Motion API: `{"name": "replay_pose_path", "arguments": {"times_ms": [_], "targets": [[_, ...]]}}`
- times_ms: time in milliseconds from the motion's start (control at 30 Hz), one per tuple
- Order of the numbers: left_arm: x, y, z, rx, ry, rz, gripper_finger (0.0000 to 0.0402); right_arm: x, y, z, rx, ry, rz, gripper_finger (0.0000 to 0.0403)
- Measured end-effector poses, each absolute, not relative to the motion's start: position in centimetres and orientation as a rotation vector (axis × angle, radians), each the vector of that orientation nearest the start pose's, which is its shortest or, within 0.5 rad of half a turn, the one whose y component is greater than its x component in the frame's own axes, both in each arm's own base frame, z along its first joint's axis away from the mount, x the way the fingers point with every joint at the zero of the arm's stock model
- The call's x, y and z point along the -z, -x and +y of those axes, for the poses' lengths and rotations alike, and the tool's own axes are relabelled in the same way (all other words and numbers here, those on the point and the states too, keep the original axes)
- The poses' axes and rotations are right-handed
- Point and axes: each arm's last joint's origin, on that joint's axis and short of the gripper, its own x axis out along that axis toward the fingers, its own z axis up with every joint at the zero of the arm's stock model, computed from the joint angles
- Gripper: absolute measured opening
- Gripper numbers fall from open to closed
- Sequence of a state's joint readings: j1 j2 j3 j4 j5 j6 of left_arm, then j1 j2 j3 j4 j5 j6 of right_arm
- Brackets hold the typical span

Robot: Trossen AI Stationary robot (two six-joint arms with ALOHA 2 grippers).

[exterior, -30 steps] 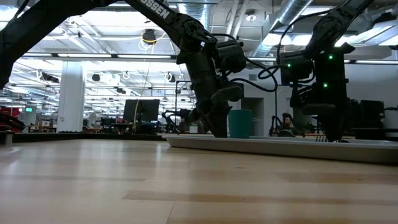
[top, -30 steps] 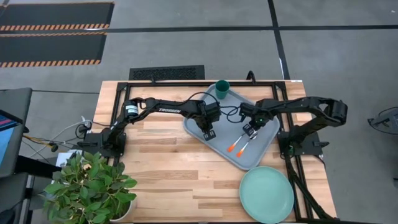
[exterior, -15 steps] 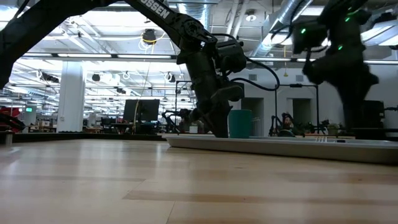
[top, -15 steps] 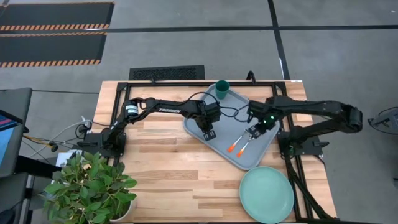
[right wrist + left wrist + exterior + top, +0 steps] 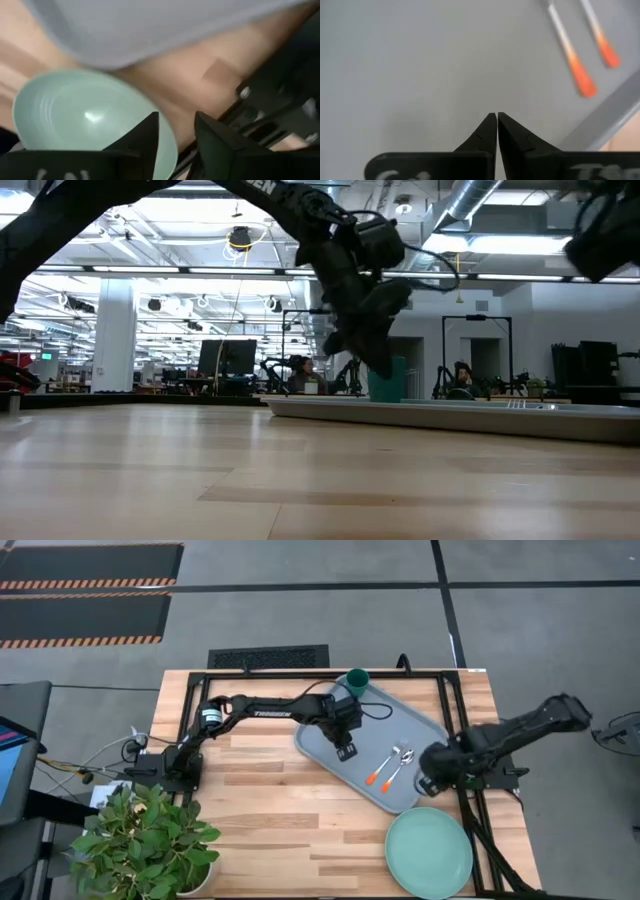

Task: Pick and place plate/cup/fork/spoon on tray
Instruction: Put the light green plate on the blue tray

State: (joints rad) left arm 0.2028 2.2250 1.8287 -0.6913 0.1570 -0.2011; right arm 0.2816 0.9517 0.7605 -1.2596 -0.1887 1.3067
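1. The tray lies on the desk. The fork and the spoon lie side by side on the tray, orange handles toward its near edge. The cup stands at the tray's far corner.
2. The plate is not yet on the tray; it sits on the desk just off the tray's near right corner, apart from it.
3. The left pincer is held over the bare tray floor, fingers pressed together, nothing between them.
4. The right pincer is placed between the tray's right edge and the plate. In the right wrist view its fingers stand apart with nothing gripped; the plate rim is seen just beyond them.
5. Step in hand, as judged: the plate is to be picked by the right arm.
6. For a good grasp, the pincer should be lowered at the plate's rim nearest the tray, one finger inside the rim and one outside, tilted to match the rim's slope.
7. The rim should be pinched firmly; a shallow plate is likely to slip or pivot if caught only at the edge.
8. The plate should be lifted clear of the tray's raised rim before being carried across, and the cutlery should be avoided on set-down.
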Motion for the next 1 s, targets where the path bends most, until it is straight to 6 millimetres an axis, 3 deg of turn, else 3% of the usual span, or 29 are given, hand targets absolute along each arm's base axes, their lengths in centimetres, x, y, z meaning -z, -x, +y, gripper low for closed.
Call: {"name": "replay_pose_path", "arguments": {"times_ms": [133, 300, 433, 533, 767, 1000], "targets": [[-20.7, -47.1, 9.1, -0.121, 0.399, 1.027, 0.0018, -23.7, -11.3, 6.5, 0.592, -0.979, 1.49, 0.0181], [-22.9, -47.4, 8.3, -0.007, 0.461, 1.023, 0.0072, -23.4, -9.9, 9.3, 0.574, -0.89, 1.517, 0.0226], [-24.3, -47.3, 7.0, 0.144, 0.551, 1.049, 0.0117, -22.9, -8.9, 11.1, 0.567, -0.796, 1.488, 0.0233], [-24.9, -47.2, 5.6, 0.232, 0.639, 1.057, 0.0142, -21.2, -8.1, 12.0, 0.508, -0.792, 1.481, 0.0224], [-26.5, -47.1, 1.6, 0.28, 0.696, 1.072, 0.0164, -15.5, -6.9, 12.3, 0.438, -0.83, 1.475, 0.0218], [-26.7, -47.0, -2.3, 0.186, 0.694, 1.103, 0.0165, -14.1, -6.7, 11.8, 0.427, -0.806, 1.462, 0.0216]]}}
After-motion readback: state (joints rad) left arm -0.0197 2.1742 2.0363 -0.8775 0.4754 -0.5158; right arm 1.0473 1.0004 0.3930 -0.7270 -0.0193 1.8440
